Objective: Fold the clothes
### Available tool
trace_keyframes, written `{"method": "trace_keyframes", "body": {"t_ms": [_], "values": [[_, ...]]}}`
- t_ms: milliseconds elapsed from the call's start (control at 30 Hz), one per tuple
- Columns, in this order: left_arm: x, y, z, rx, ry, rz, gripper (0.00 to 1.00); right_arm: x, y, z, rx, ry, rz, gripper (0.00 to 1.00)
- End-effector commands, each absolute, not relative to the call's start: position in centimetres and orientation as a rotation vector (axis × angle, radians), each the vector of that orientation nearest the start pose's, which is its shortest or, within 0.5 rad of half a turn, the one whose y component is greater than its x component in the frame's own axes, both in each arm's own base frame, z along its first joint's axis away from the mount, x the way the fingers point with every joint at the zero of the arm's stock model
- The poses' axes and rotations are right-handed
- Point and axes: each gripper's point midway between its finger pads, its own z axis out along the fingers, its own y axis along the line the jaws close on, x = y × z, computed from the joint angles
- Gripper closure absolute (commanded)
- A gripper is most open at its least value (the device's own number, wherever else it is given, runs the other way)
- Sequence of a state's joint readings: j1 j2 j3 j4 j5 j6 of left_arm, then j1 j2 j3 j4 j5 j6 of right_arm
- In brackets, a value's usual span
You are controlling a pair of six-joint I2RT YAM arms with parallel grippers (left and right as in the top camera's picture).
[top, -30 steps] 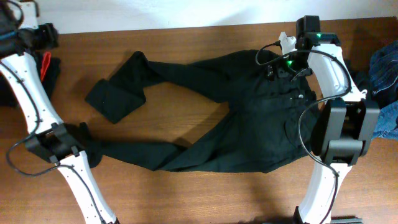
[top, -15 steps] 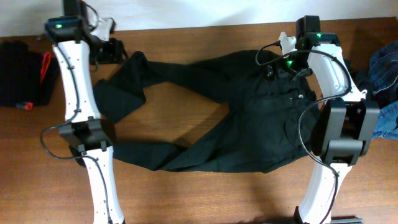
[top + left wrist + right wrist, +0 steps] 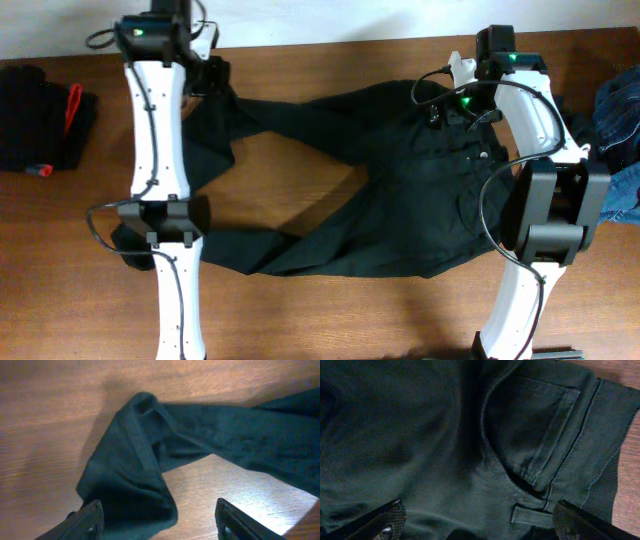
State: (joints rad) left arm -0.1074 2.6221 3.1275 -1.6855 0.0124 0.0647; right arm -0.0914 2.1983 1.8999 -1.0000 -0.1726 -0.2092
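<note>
A pair of dark green trousers (image 3: pixel 400 190) lies spread on the wooden table, waist at the right, two legs running left. The upper leg's end is folded back on itself (image 3: pixel 215 135). My left gripper (image 3: pixel 212 78) is open above that folded leg end (image 3: pixel 135 465), nothing between its fingers (image 3: pixel 157 522). My right gripper (image 3: pixel 458 95) is open over the waist, its fingers (image 3: pixel 477 520) spread above the pocket (image 3: pixel 540 435) and a belt loop (image 3: pixel 530 514).
A black garment with a red strap (image 3: pixel 45 115) lies at the far left edge. Blue denim clothes (image 3: pixel 620 130) are piled at the far right. Bare wood (image 3: pixel 300 175) shows between the two trouser legs.
My left arm has swung from the far left across to the folded end of the upper leg. The right arm and the trousers have not moved.
</note>
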Motion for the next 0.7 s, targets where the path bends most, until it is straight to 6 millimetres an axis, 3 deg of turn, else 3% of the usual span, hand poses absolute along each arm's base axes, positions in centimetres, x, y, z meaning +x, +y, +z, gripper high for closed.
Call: {"method": "trace_keyframes", "body": {"t_ms": [0, 133, 233, 300, 333, 467, 667], "values": [[50.2, -6.3, 27.4, 0.185, 2.576, 0.051, 0.26, 49.7, -1.9, 10.6, -0.199, 2.776, 0.15, 0.01], [47.2, -7.3, 31.6, 0.144, 2.535, -0.017, 0.18, 49.7, -1.9, 10.6, -0.199, 2.775, 0.15, 0.02], [44.3, -7.9, 31.9, 0.165, 2.598, -0.043, 0.13, 49.7, -1.9, 10.6, -0.2, 2.776, 0.15, 0.01], [42.5, -7.7, 30.4, 0.181, 2.682, 0.002, 0.13, 49.7, -1.9, 10.6, -0.2, 2.775, 0.15, 0.01], [41.5, -7.1, 28.9, 0.182, 2.746, 0.059, 0.08, 49.7, -1.9, 10.6, -0.199, 2.776, 0.15, 0.01], [39.5, -4.2, 22.3, 0.162, 2.95, 0.322, 0.05, 49.7, -1.9, 10.6, -0.2, 2.776, 0.15, 0.01], [40.6, -1.8, 15.6, 0.182, 2.954, 0.594, 0.05, 49.7, -1.9, 10.6, -0.199, 2.776, 0.15, 0.01]]}}
